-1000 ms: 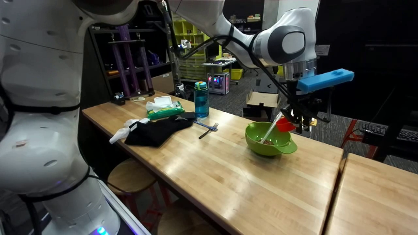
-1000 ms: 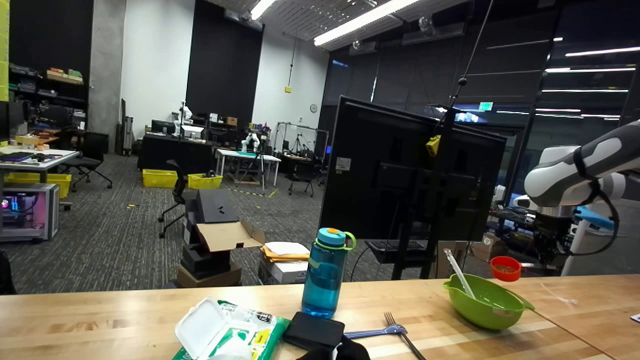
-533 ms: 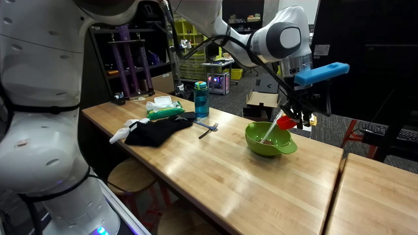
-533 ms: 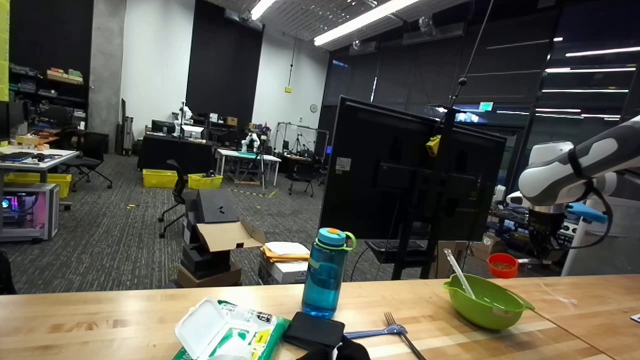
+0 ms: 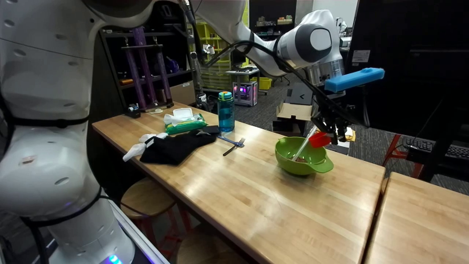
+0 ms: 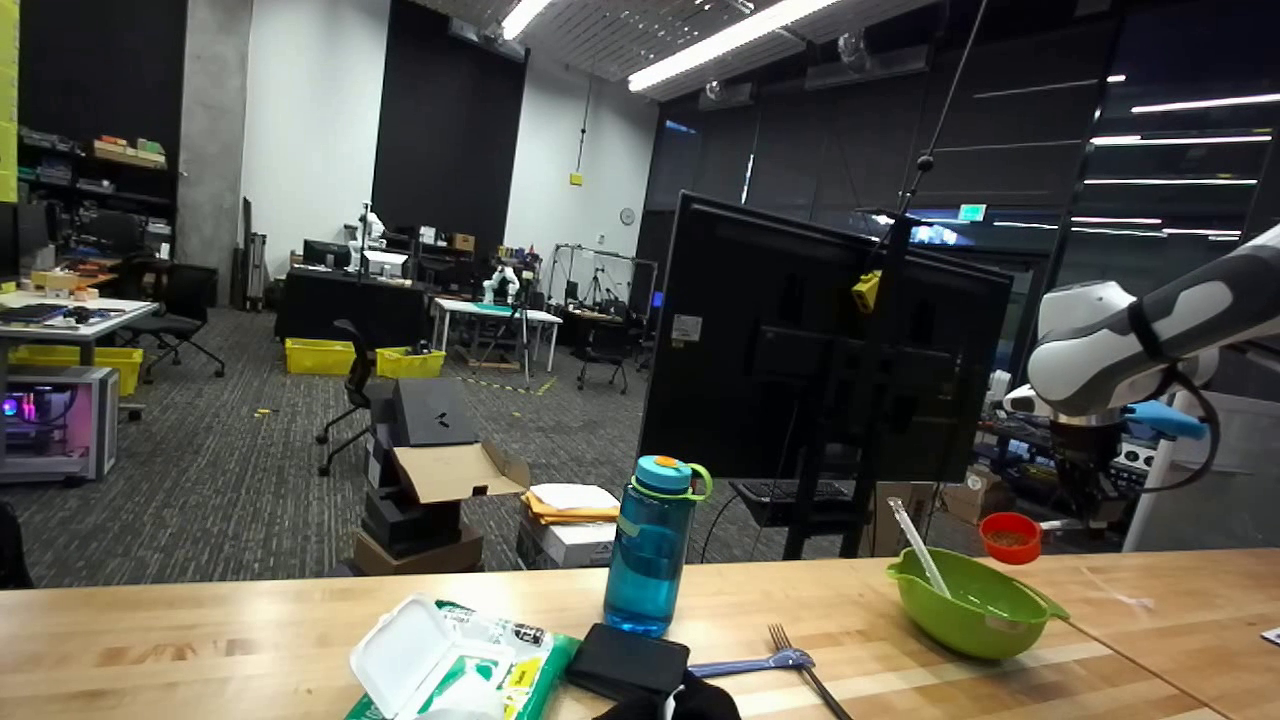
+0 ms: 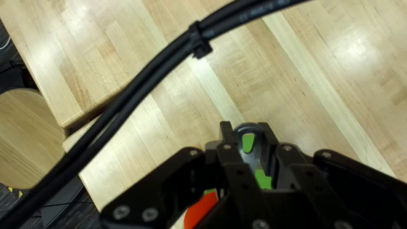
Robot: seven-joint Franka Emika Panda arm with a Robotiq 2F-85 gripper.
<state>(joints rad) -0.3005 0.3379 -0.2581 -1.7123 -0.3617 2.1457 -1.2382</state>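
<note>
A small red cup (image 5: 319, 140) was held in the air toward the right of the counter (image 5: 234, 183), its opening facing up, with brown bits (image 6: 1008, 539) inside. The jaws were clamped on the cup's grey handle (image 7: 251, 159); from the wrist, the handle lay squeezed between them, its rounded end showing at their tips. A green bowl (image 5: 289, 167) stood on the counter just below the cup; whether the cup was directly over the bowl's opening was hard to tell. More brown bits lay in the bottom of the bowl, and a clear stick (image 6: 918, 548) leaned in it at a slant.

To the left of the bowl, a fork (image 5: 234, 147) and a blue utensil (image 6: 740, 666) lay crossed. Farther left, a blue water bottle (image 5: 226, 113) stood upright toward the far edge, with a flat black case (image 6: 628, 658) beside it. Left of these was a green pack of wipes (image 5: 185, 125), its white lid raised. In an exterior view, black cloth (image 5: 176, 148) and white cloth (image 5: 136, 149) lay at the near left edge, a round wooden stool (image 5: 148, 198) stood below, and the white robot arm (image 5: 311, 42) reached across from the left. Beyond the counter were stacked boxes (image 6: 435, 412) and a large black screen (image 6: 780, 300).
</note>
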